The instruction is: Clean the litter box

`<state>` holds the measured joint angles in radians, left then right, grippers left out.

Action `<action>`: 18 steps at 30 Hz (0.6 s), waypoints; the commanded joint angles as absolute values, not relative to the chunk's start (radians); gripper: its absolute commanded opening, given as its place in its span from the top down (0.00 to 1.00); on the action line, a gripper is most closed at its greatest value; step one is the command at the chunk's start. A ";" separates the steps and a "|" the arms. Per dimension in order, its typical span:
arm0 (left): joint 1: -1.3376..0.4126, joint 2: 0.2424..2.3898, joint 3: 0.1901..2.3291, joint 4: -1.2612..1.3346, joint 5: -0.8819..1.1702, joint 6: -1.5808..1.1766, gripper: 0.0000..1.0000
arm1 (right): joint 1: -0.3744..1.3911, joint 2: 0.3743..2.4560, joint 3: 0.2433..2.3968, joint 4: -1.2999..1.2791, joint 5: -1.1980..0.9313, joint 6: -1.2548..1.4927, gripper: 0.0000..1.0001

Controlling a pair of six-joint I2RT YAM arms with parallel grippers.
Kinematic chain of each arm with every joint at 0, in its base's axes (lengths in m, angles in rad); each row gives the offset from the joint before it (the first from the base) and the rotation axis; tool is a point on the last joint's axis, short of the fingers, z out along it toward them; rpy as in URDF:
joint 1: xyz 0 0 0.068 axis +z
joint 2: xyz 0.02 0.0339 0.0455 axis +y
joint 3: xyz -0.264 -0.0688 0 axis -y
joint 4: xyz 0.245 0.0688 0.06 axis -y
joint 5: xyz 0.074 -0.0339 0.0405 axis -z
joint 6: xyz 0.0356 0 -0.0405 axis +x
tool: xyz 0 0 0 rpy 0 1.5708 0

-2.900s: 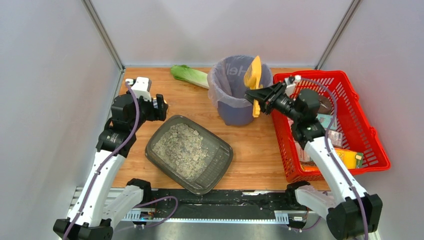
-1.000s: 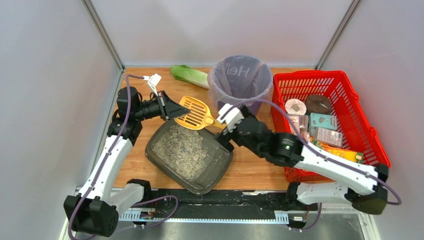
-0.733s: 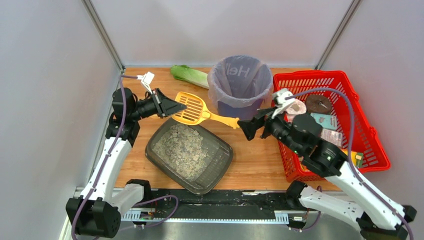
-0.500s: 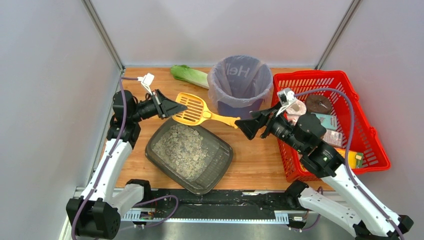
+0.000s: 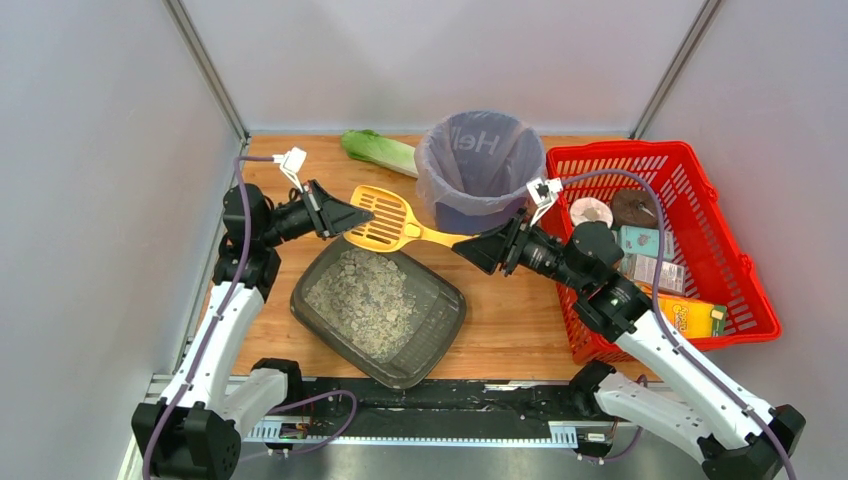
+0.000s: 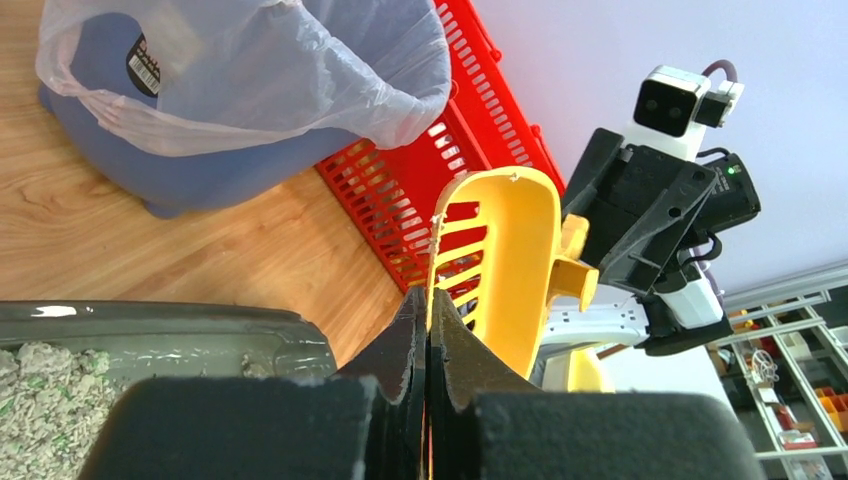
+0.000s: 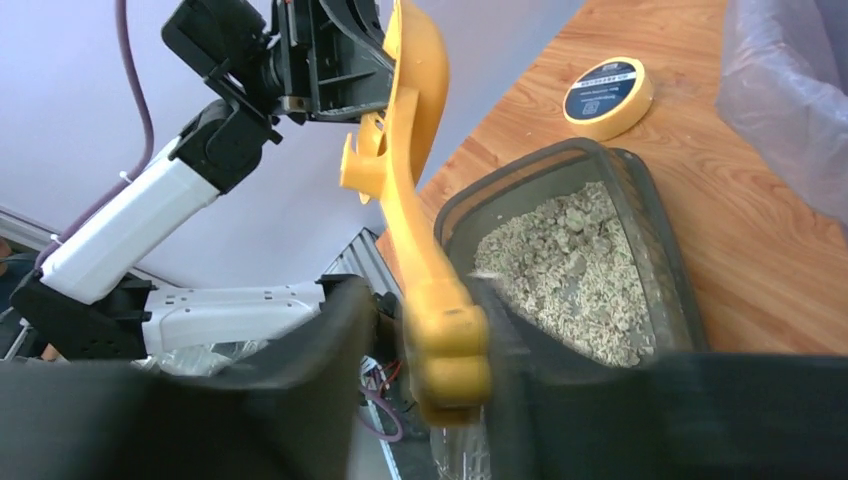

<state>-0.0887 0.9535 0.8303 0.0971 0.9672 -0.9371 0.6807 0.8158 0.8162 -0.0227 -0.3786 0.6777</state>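
Observation:
A yellow slotted scoop [image 5: 385, 222] hangs level above the far end of the litter box [image 5: 443, 322], a dark grey tray of grey-beige litter. My left gripper [image 5: 366, 213] is shut on the scoop's rim [image 6: 505, 250], its tips [image 6: 428, 296] pinching the thin edge. My right gripper [image 5: 463, 248] sits around the end of the handle [image 7: 440, 340]. One finger [image 7: 500, 310] touches the handle and a gap shows at the other finger [image 7: 340, 320]. The litter box [image 7: 655, 270] lies below.
A purple bag-lined bin [image 5: 478, 170] stands behind the scoop. A red mesh basket [image 5: 757, 305] of packets is at the right, and a lettuce [image 5: 378, 150] lies at the back. A roll of yellow tape [image 7: 608, 95] rests on the wood beyond the tray.
My right gripper has swung left from beside the basket onto the handle's end and its jaws have widened. The left gripper has closed on the scoop.

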 commanded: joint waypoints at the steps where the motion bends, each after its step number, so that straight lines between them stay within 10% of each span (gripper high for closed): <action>1: -0.083 0.939 0.827 0.124 0.985 -0.913 1.00 | 0.676 0.815 0.804 0.113 -0.413 0.735 0.65; 6: -0.084 0.942 0.854 -0.036 0.993 -0.763 1.00 | 0.677 0.769 0.778 0.104 -0.365 0.724 1.00; 13: -0.084 0.922 0.874 -0.256 0.894 -0.539 0.28 | 0.678 0.692 0.768 -0.050 -0.226 0.664 1.00; 18: -0.084 0.916 0.957 -0.450 0.742 -0.378 0.24 | 0.677 0.678 0.821 -0.214 -0.186 0.658 1.00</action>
<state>-0.0891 0.9447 0.8536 -0.2764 0.8810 -0.5682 0.6792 0.6926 0.7563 -0.0822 -0.2607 0.6865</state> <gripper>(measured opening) 0.750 0.208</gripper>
